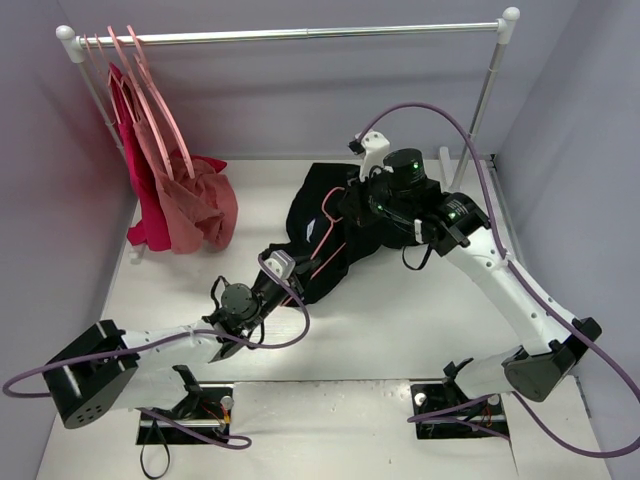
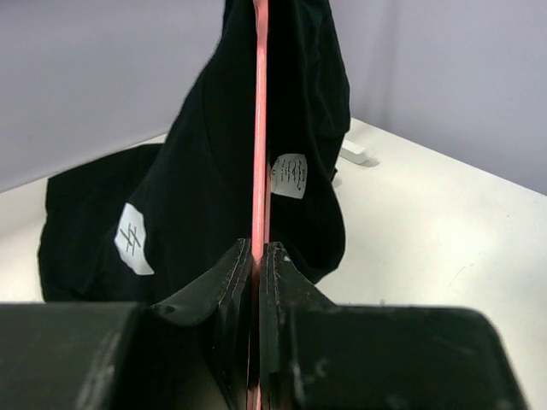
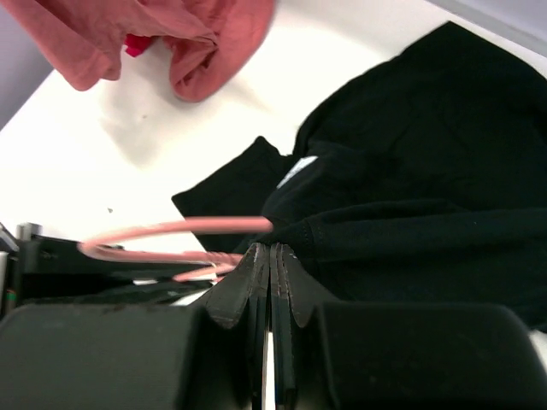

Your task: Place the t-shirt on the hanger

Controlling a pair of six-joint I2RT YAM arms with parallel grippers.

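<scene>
The shirt (image 1: 318,205) lies bunched around the middle of the desk (image 1: 400,320), a little toward the far edge. Part of it is lifted and draped over the hanger (image 1: 322,248). The left fingers (image 2: 226,273) are clamped shut on the hanger's thin pink bar, which rises straight up from between them in the left wrist view. Black cloth hangs on both sides of the bar, showing two white labels (image 2: 291,175). The right fingers (image 3: 244,282) are pressed together, their tips against a hemmed edge of the shirt. Whether they pinch any cloth cannot be told. A curved pink part of the hanger runs just to their left. At the far left corner, a red garment (image 1: 140,225) and a rose garment (image 1: 195,205) hang from the rail (image 1: 300,35), with their lower ends on the desk.
</scene>
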